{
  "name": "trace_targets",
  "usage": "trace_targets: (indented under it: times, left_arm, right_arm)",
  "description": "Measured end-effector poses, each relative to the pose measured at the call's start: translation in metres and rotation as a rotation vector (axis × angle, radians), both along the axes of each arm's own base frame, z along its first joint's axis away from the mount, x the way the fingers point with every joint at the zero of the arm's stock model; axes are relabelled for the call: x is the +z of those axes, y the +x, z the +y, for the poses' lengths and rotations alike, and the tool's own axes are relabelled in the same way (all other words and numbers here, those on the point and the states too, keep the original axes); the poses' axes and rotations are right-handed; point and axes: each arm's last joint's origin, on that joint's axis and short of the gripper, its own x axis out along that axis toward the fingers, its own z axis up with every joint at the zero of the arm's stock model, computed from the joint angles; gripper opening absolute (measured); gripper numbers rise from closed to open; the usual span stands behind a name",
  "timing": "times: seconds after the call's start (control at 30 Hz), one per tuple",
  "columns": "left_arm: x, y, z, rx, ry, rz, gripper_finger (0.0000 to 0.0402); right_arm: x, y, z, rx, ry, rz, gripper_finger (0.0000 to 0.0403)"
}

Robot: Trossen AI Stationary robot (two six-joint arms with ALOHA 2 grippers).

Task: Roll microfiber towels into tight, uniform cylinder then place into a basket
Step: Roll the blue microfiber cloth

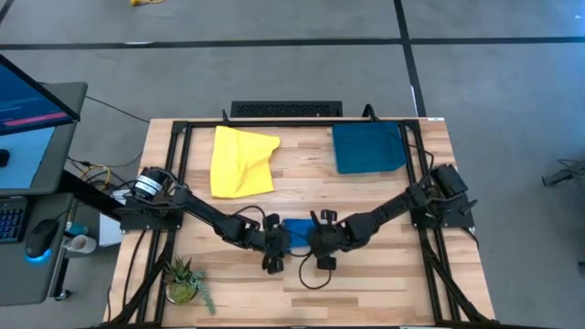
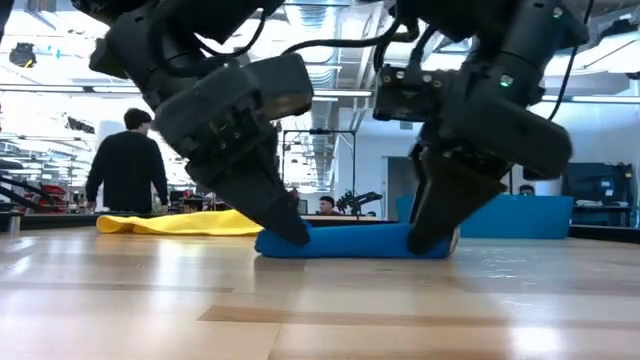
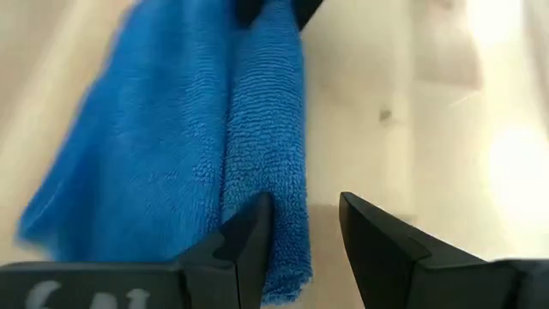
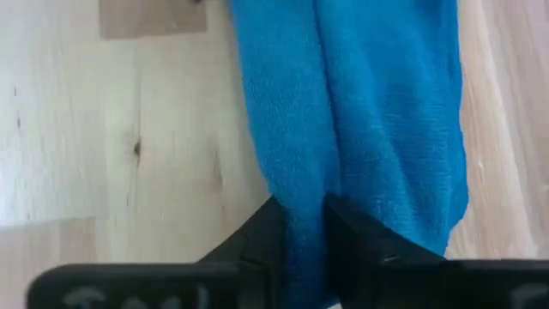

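The blue towel (image 1: 297, 235) lies on the table's middle as a low, loosely rolled strip, running left to right in the low view (image 2: 355, 242). My left gripper (image 1: 272, 247) stands open at its left end (image 3: 304, 206). My right gripper (image 1: 322, 247) is closing on its right end (image 4: 300, 215). The yellow towel (image 1: 242, 160) lies spread and rumpled at the far left, and also shows in the low view (image 2: 180, 222). The dark teal basket (image 1: 368, 148) stands at the far right. My left gripper is open. One finger (image 3: 249, 240) stands against the rolled edge of the towel's left end (image 3: 274, 184), and the other finger (image 3: 377, 249) is over bare table. The fingers slant down from the left. The towel lies on the table. My right gripper is closing on a raised fold of the towel's right end (image 4: 302, 184) between its two fingers. The fingers slant down from the right (image 2: 435, 235), along the strip. The rest of the towel lies flat on the table.
A small potted plant (image 1: 183, 279) stands at the table's near left corner. A dark bar (image 1: 286, 110) lies at the far edge. A person (image 2: 128, 165) stands in the room beyond the table. Bare wood lies along the near side.
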Motion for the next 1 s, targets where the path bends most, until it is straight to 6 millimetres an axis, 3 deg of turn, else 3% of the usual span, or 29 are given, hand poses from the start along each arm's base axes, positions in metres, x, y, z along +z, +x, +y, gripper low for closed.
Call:
trace_targets:
  times: [0.27, 0.5, 0.83, 1.0]
  left_arm:
    - [0.028, -0.021, -0.018, -0.08, 0.252, -0.04, 0.0137]
    - [0.032, -0.03, -0.038, -0.277, 0.572, -0.057, 0.0137]
    - [0.023, -0.021, -0.03, -0.436, 0.541, -0.019, 0.0137]
    - [0.016, -0.017, -0.024, -0.414, 0.584, 0.001, 0.0137]
  right_arm:
    - [0.0, 0.004, -0.012, -0.136, 0.162, 0.033, 0.0058]
    - [0.001, 0.012, -0.025, -0.201, 0.321, 0.037, 0.0039]
    - [0.001, 0.021, -0.041, -0.195, 0.488, 0.043, 0.0037]
    - [0.001, 0.022, -0.043, -0.188, 0.523, 0.055, 0.0037]
